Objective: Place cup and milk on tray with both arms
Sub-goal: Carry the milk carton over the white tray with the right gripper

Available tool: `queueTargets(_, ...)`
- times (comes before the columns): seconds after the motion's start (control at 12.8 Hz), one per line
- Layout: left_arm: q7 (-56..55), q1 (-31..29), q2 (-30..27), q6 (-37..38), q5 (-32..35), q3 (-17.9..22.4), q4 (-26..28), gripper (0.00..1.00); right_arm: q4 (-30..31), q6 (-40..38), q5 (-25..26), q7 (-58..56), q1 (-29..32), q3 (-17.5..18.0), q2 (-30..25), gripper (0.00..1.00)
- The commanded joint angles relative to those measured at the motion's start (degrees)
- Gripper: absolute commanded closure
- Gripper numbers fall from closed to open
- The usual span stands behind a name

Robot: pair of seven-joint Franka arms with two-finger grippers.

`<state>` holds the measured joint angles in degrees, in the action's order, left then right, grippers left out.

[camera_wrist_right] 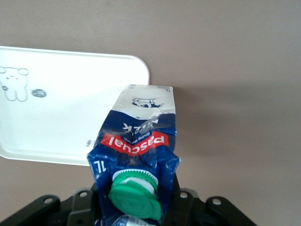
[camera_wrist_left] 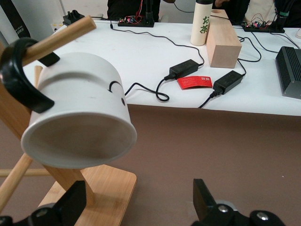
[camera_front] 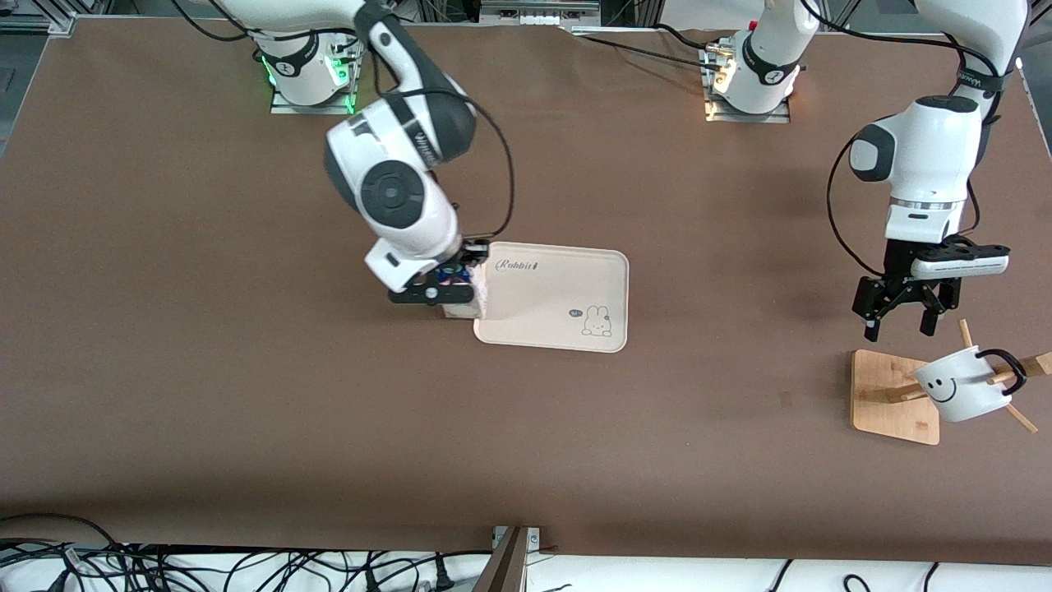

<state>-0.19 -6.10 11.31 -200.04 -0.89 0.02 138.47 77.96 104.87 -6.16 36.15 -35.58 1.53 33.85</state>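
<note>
My right gripper [camera_front: 442, 288] is shut on the dark blue top of the milk [camera_front: 463, 307] and holds it upright at the edge of the cream tray [camera_front: 559, 325] that faces the right arm's end. In the right wrist view the milk [camera_wrist_right: 139, 141] shows its green cap, with its base just off the tray's corner [camera_wrist_right: 70, 117]. The white smiley cup [camera_front: 960, 385] hangs tilted by its black handle on a wooden peg. My left gripper [camera_front: 900, 316] is open and empty above the rack, close to the cup. In the left wrist view the cup [camera_wrist_left: 80, 117] hangs just ahead of my open fingers [camera_wrist_left: 70, 205].
The wooden peg rack stands on a square base [camera_front: 892, 395] at the left arm's end. A white side table [camera_wrist_left: 155, 61] past the brown table's edge holds power bricks, cables, a wooden block [camera_wrist_left: 223, 42] and a bottle. Cables lie along the table's edge nearest the front camera.
</note>
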Motion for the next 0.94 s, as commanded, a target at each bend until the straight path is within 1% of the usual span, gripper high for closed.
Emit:
queueTargets(0.0,0.4,-0.2,2.1,-0.6,2.6,-0.3,-3.0,0.00,-3.3,-1.3,-0.8,4.3,-1.9,-0.7,2.2,0.47)
queueTargets(0.08,0.4,-0.2,2.4,-0.6,3.8,-0.3,-4.6,0.00,-3.3,-1.0,-0.8,5.1,-2.4,-0.7,2.5,0.47)
queueTargets(0.39,0.4,-0.2,3.9,-0.6,4.1,-0.3,-8.1,0.00,-3.3,1.4,-0.9,7.9,-4.1,-0.7,3.8,0.47)
queueTargets(0.86,0.4,-0.3,5.5,-0.6,4.0,-0.2,-10.4,0.00,-2.6,3.0,-0.9,8.6,-4.7,-0.7,4.1,0.46)
